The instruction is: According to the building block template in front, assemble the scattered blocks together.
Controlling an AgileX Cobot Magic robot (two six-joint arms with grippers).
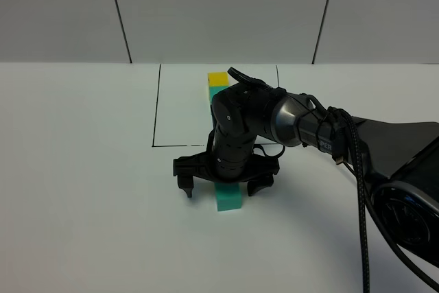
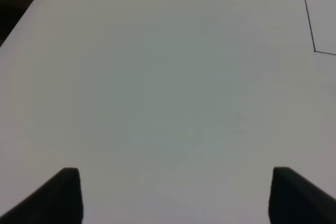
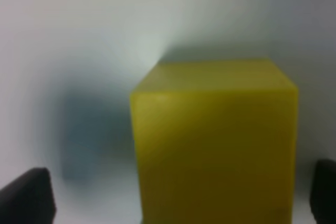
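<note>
The template sits at the back inside a thin black drawn rectangle (image 1: 156, 108). Its yellow cube (image 1: 217, 78) shows, and its teal cube is mostly hidden behind my right arm. My right gripper (image 1: 221, 184) reaches across the middle, pointing down with its jaws spread wide. The loose teal cube (image 1: 228, 198) lies just in front of and below it. In the right wrist view the loose yellow cube (image 3: 215, 140) fills the space between the open fingers (image 3: 26, 195), untouched. The arm hides this cube in the high view. My left gripper (image 2: 176, 195) is open and empty over bare table.
A corner of the black rectangle (image 2: 314, 51) shows in the left wrist view. The right arm's cable (image 1: 360, 190) and base (image 1: 405, 176) fill the right side. The left arm is outside the high view.
</note>
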